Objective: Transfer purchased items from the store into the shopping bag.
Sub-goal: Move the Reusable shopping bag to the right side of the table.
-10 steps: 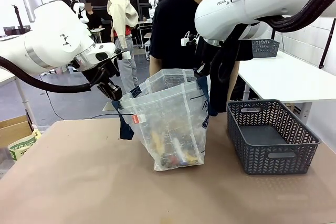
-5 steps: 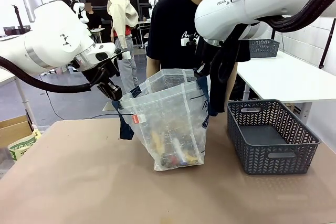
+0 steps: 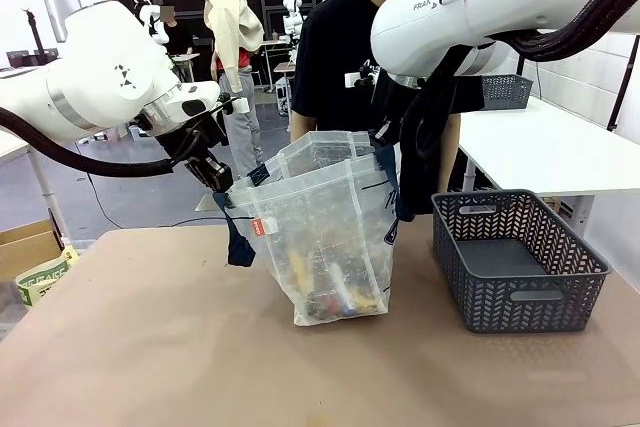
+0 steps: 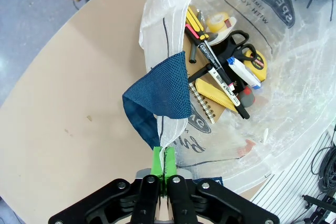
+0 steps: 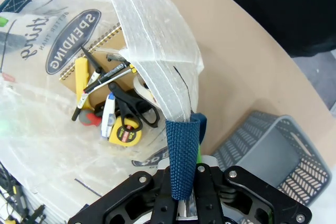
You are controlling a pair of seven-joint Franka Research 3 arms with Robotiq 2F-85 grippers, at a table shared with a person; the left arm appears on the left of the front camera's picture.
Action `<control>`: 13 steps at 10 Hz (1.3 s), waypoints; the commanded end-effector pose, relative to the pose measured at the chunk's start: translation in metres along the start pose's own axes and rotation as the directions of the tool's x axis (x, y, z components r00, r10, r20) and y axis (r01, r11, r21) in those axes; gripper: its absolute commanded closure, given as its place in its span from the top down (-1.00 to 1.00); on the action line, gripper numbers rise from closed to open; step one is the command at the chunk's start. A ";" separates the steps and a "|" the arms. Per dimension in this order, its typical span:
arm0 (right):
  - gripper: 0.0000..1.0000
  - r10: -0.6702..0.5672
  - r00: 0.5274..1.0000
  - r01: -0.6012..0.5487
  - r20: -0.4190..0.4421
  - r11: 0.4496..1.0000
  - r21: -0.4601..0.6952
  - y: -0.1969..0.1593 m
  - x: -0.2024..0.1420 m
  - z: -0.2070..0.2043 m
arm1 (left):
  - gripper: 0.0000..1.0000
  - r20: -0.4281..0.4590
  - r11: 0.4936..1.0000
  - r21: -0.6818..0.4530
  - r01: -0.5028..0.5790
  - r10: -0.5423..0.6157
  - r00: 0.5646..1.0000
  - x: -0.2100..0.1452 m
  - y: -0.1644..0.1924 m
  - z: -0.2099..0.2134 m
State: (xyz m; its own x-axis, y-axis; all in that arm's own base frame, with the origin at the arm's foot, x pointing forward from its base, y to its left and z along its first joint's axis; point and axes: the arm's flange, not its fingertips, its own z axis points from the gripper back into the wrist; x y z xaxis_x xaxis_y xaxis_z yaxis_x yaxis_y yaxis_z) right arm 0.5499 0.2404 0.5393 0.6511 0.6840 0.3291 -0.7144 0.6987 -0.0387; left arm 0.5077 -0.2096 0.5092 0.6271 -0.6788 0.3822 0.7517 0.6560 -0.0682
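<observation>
I judge the loading step as good as finished. The dark grey openwork plastic basket (image 3: 520, 292) stands off to the outer side of my right pincer (image 5: 195, 161), well apart from it. I see nothing left on its bare floor.

The purchased items lie at the bottom of the tall translucent plastic shopping bag with navy handles (image 3: 320, 237), ahead and to the inner side of both sets of fingertips. Among them are a yellow tape measure (image 5: 125, 132), black-handled scissors (image 5: 128, 103), a spiral-bound notebook (image 4: 210, 95), marker pens and a roll of clear tape (image 4: 218, 22).

My left pincer (image 4: 164, 153) is pressed together on the bag's rim. Its green pads pinch the clear film just below the navy mesh handle (image 4: 163, 93), which folds up directly ahead of them. My right pincer is likewise clamped on the opposite rim, with the other navy mesh strap (image 5: 182, 156) draped over its fingers so that I can barely see the pads. Between the two pincers the bag's mouth is stretched open, and its base rests on the brown tabletop (image 3: 150, 347) beneath them.

A person in a black shirt (image 3: 350, 57) stands beyond the bag at the far side of the table.

Next, as I read it, I need to let go without tipping the bag. I would bring the two pincers towards each other to slacken the rim, then part the pads one side at a time. The film is limp and the load sits low, so the bag may sag or lean once it is freed.
</observation>
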 end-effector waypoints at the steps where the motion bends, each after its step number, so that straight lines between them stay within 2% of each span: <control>1: -1.00 -0.003 1.000 0.003 0.004 1.000 -0.003 -0.001 0.000 0.002 | -1.00 0.000 1.000 0.000 -0.006 0.006 1.000 -0.001 0.001 0.001; 13: -1.00 -0.003 1.000 0.003 0.004 1.000 -0.003 -0.001 0.000 0.002 | -1.00 0.000 1.000 0.000 -0.006 0.006 1.000 -0.001 0.001 0.001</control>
State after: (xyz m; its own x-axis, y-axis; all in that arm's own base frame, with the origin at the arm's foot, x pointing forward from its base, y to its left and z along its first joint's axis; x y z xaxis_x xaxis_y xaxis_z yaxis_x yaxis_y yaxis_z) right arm 0.5499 0.2404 0.5393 0.6511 0.6840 0.3291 -0.7144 0.6987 -0.0387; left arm 0.5077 -0.2096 0.5091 0.6271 -0.6788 0.3822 0.7517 0.6560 -0.0682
